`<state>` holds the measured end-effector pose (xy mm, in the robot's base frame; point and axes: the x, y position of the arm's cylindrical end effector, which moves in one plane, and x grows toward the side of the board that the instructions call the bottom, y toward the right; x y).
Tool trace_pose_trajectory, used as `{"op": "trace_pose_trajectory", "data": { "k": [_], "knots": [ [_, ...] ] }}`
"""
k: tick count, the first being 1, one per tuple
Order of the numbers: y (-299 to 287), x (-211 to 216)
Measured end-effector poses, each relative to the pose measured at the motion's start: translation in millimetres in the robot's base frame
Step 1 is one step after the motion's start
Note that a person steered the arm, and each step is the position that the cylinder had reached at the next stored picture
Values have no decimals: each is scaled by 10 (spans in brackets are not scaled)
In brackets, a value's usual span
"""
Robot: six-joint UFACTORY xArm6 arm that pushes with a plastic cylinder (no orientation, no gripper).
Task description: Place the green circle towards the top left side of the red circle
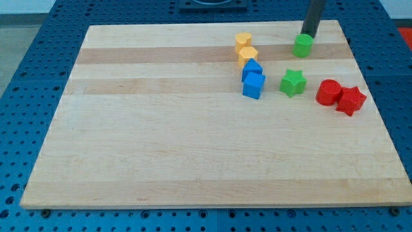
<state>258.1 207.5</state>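
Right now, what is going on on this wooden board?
A dark rod's tip sits just above the small green circle block, at the view's top right of the wooden board. The red circle block lies lower right, touching a red star block. A green star, two blue blocks and two yellow blocks sit nearby, untouched by the tip.
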Motion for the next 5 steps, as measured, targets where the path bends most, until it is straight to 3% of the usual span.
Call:
{"op": "trace_pose_trajectory", "data": {
  "k": [3, 4, 5],
  "knots": [
    [-61, 663],
    [-60, 262],
    [-341, 202]
  ]
}}
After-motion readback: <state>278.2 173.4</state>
